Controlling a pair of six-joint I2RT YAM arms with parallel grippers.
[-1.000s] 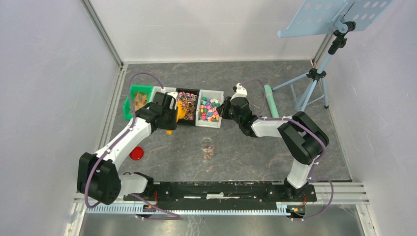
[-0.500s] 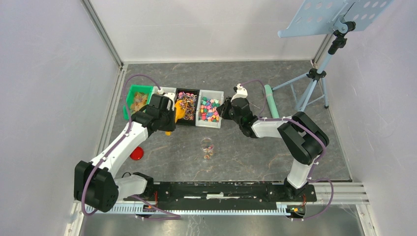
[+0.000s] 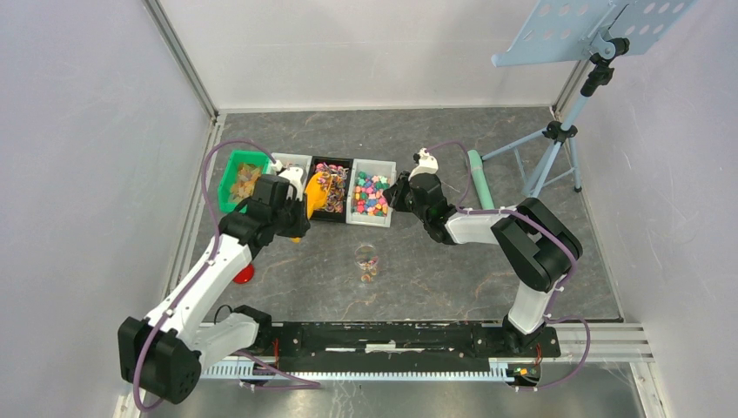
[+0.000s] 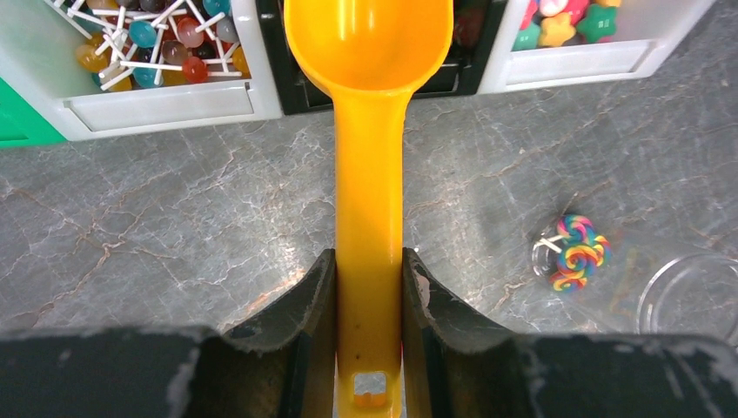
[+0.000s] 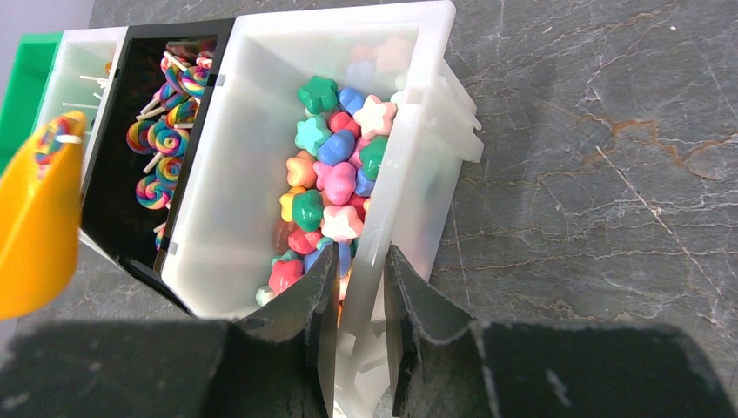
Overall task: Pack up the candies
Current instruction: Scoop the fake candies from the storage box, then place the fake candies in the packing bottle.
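Left end effector (image 4: 369, 266) grips the orange scoop (image 4: 369, 174), its bowl cut off.

High rear overview, two close wrist views, bins (image 3: 369, 220) in common.

You see the candies (image 5: 335, 174) as small star and flower shapes in pink, green, blue, yellow and red, heaped loose in the white bin (image 5: 261, 104) at the right end of the row and crowded against one long wall. A few swirl lollipops lie at the bottom of the clear cup (image 3: 366, 252), nearer the arms.
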